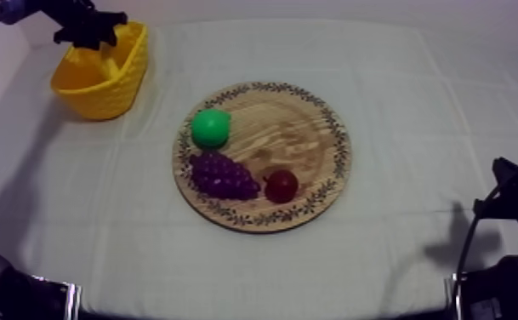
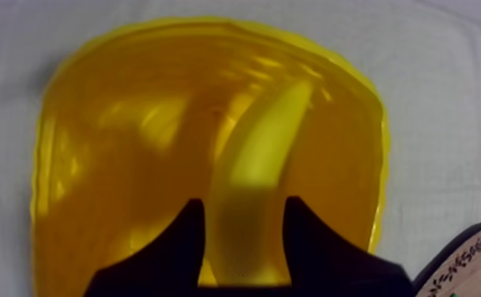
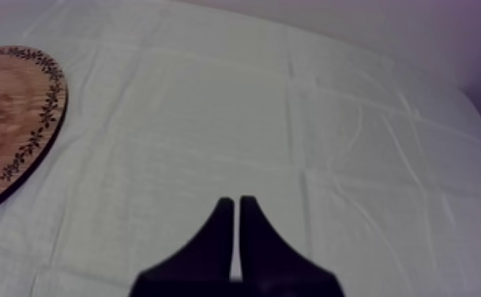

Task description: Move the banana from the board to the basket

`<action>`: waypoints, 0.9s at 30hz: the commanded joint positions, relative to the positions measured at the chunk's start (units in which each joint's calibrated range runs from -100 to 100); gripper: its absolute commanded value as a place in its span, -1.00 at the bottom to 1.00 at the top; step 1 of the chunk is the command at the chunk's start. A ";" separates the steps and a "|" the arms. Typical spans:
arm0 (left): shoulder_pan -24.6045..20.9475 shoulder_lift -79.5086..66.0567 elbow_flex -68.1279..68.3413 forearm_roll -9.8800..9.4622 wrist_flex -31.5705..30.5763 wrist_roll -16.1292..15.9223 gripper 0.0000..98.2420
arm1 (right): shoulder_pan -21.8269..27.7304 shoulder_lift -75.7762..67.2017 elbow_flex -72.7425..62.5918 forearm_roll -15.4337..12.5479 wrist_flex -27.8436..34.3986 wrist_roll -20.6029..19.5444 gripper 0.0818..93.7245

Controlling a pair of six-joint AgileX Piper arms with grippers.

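Observation:
The yellow banana (image 2: pixel 255 170) lies between my left gripper's fingers (image 2: pixel 182 245) inside the yellow basket (image 2: pixel 117 158), curving away toward its far wall. My left gripper (image 2: pixel 243 217) is opening around the banana. Seen from above, the left gripper (image 1: pixel 88 30) hovers over the basket (image 1: pixel 100 81) at the table's far left. The round wooden board (image 1: pixel 300 136) lies in the middle of the table, and its rim (image 2: pixel 480 268) shows beside the basket. My right gripper (image 3: pixel 235 207) is shut on nothing above bare cloth, right of the board (image 3: pixel 6 118).
A green pear (image 1: pixel 211 128), a purple bunch of grapes (image 1: pixel 224 176) and a small red fruit (image 1: pixel 281 185) sit on the board's left and front part. My right arm (image 1: pixel 517 200) rests at the table's right front edge.

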 commanded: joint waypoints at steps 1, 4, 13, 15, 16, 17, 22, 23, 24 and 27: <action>0.04 0.06 0.22 0.12 -0.15 -0.08 -0.03 | 0.00 -0.05 0.05 0.01 0.03 0.00 -0.99; 0.08 0.07 0.48 0.27 -0.40 -0.23 -0.01 | 0.00 -0.05 0.05 0.01 0.03 0.00 -0.99; 0.18 -2.74 1.41 0.20 -0.53 -1.00 -0.60 | 0.00 -0.05 0.05 0.01 0.03 0.00 -0.99; 0.31 -4.59 1.74 0.28 -0.53 -1.71 -0.75 | 0.00 -0.05 0.05 0.01 0.03 0.00 -0.99; 0.37 -5.68 1.91 0.31 -0.53 -1.93 -0.80 | 0.00 -0.05 0.05 0.01 0.03 0.00 -0.99; 0.44 -6.85 2.03 0.34 -0.53 -2.06 -0.84 | 0.00 -0.05 0.05 0.01 0.03 0.00 -0.99; 0.92 -14.00 3.19 0.78 -0.47 -2.07 -0.91 | 0.00 -0.05 0.05 0.01 0.03 0.00 -0.99; 1.09 -15.75 3.56 0.87 -0.54 -1.98 -0.91 | 0.00 -0.05 0.05 0.01 0.03 0.00 -0.99; 1.29 -17.65 4.03 0.94 -0.71 -1.87 -0.92 | 0.00 -0.05 0.05 0.01 0.03 0.00 -0.99; 2.19 -23.93 6.01 1.08 -1.85 -1.45 -0.92 | 0.00 -0.05 0.05 0.01 0.03 0.00 -0.99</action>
